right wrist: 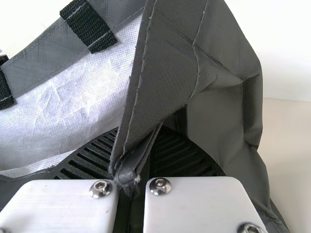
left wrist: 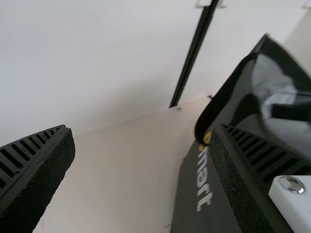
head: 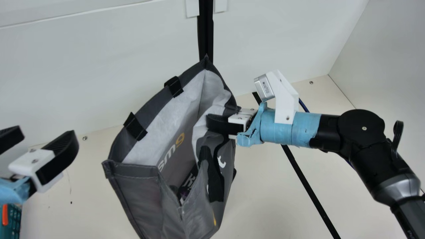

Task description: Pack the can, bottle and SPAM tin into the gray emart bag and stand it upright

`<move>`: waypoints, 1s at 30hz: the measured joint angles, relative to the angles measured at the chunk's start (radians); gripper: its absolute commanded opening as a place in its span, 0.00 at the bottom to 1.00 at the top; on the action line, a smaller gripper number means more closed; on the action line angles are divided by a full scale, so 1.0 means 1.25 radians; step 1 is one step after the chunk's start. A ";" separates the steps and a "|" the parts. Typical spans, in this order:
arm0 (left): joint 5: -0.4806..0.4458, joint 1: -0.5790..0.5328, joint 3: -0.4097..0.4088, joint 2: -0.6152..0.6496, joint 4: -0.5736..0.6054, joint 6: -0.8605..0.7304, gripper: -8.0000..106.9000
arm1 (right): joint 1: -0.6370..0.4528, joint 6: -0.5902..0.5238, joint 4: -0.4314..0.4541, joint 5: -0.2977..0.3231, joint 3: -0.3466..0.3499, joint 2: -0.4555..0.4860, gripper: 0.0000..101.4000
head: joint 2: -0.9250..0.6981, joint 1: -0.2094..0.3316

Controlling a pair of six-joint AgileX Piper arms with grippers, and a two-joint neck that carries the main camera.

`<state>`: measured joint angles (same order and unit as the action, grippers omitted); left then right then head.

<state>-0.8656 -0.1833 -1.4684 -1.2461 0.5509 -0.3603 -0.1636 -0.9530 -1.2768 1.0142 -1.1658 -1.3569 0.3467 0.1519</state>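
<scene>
My right gripper is shut on the near right rim of the gray emart bag, which stands tilted with its mouth open toward the camera. Deep inside the bag, a dark item with white print and a purple part partly shows; which item it is I cannot tell. In the right wrist view, the gripper pinches a fold of the bag's rim. My left gripper stands open left of the bag. The left wrist view shows that gripper with its fingers wide apart, the bag beside one finger.
A teal basket with an orange part sits at the lower left edge. The white back wall rises close behind the bag. A black strip runs along the cream table at the right.
</scene>
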 measured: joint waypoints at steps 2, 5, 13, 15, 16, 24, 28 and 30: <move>0.000 0.000 0.010 0.010 -0.049 0.031 0.85 | 0.000 0.000 0.000 0.000 0.000 0.000 0.00 | 0.000 0.000; -0.002 0.000 0.026 0.025 -0.129 0.080 0.85 | 0.000 0.000 0.000 0.000 0.000 0.000 0.00 | 0.001 0.000; -0.019 -0.004 0.085 0.061 -0.347 0.214 0.85 | 0.000 0.000 0.000 0.000 0.000 0.000 0.00 | 0.001 0.000; -0.023 -0.006 0.101 0.068 -0.390 0.243 0.85 | 0.000 0.000 0.000 0.000 0.000 0.000 0.00 | 0.001 0.000; -0.028 -0.006 0.111 0.074 -0.414 0.259 0.85 | 0.000 0.000 0.000 0.000 0.000 0.000 0.00 | 0.001 0.000; -0.047 -0.012 0.169 0.103 -0.539 0.345 0.85 | 0.000 0.000 0.000 0.000 0.000 0.000 0.00 | 0.001 0.000; -0.047 -0.012 0.169 0.103 -0.539 0.345 0.85 | 0.000 0.000 0.000 0.000 0.000 0.000 0.00 | 0.001 0.000; -0.047 -0.012 0.169 0.103 -0.539 0.345 0.85 | 0.000 0.000 0.000 0.000 0.000 0.000 0.00 | 0.000 0.000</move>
<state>-0.9243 -0.1980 -1.2571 -1.1170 -0.1230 0.0710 -0.1636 -0.9530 -1.2768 1.0142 -1.1658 -1.3569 0.3467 0.1519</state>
